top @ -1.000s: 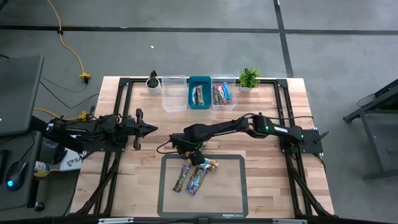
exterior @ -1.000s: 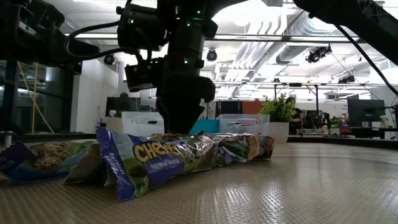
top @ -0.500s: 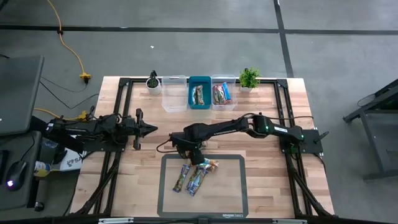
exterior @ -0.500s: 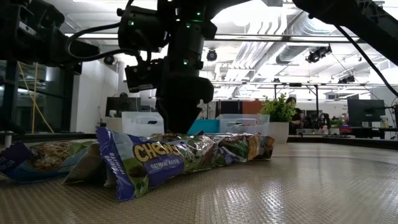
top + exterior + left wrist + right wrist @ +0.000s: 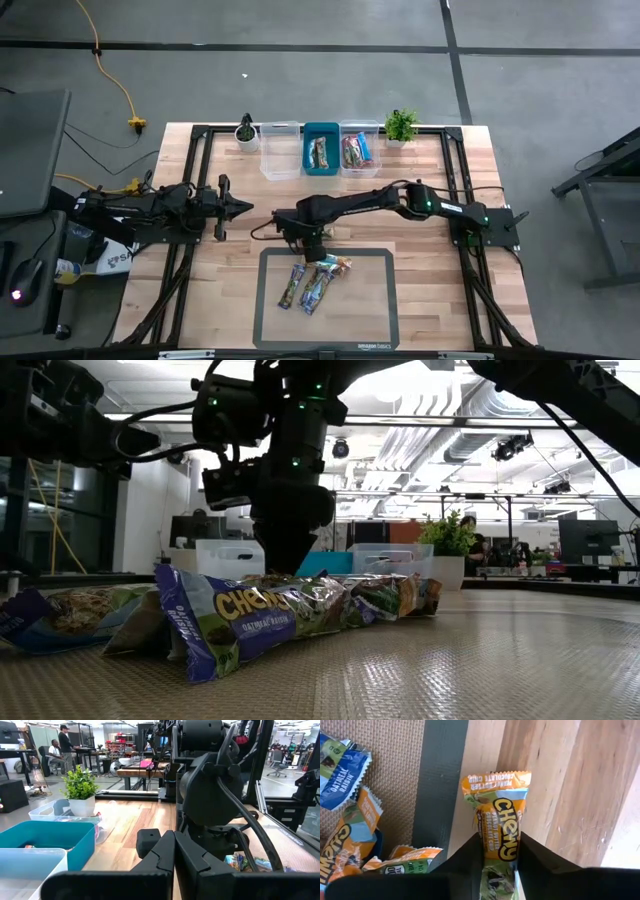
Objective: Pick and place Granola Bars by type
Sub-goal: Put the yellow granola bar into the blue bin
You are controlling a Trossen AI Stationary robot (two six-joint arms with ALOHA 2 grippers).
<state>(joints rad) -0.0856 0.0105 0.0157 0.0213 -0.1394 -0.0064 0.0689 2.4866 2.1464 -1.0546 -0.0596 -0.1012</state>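
An orange-and-green Chewy granola bar (image 5: pixel 497 820) sits between the fingers of my right gripper (image 5: pixel 499 840), over the far border of the dark mat (image 5: pixel 380 300). My right gripper (image 5: pixel 310 238) points down there, shut on the bar. Three more bars lie flat on the mat (image 5: pixel 290 285) (image 5: pixel 318 285) (image 5: pixel 340 265); the nearest in the low view is a blue one (image 5: pixel 240 620). My left gripper (image 5: pixel 243 207) waits shut over the table's left half. My right gripper pinches the orange bar by its two long edges (image 5: pixel 485 837), about mid-length, between its two fingers (image 5: pixel 532 857). The fingers come from above, pointing down, and lie across the bar. The bar's crimped end (image 5: pixel 495 780) sticks out past them. I cannot tell whether it is off the table.
Along the far edge stand a clear bin (image 5: pixel 280 150), a blue bin (image 5: pixel 321 150) holding a bar, and a clear bin (image 5: pixel 358 150) with red and blue bars. A small potted plant (image 5: pixel 245 130) (image 5: pixel 401 125) stands at each end of the row.
My right gripper has shifted slightly toward the table's far left, staying low over the mat's far border. The bars on the mat lie as before.
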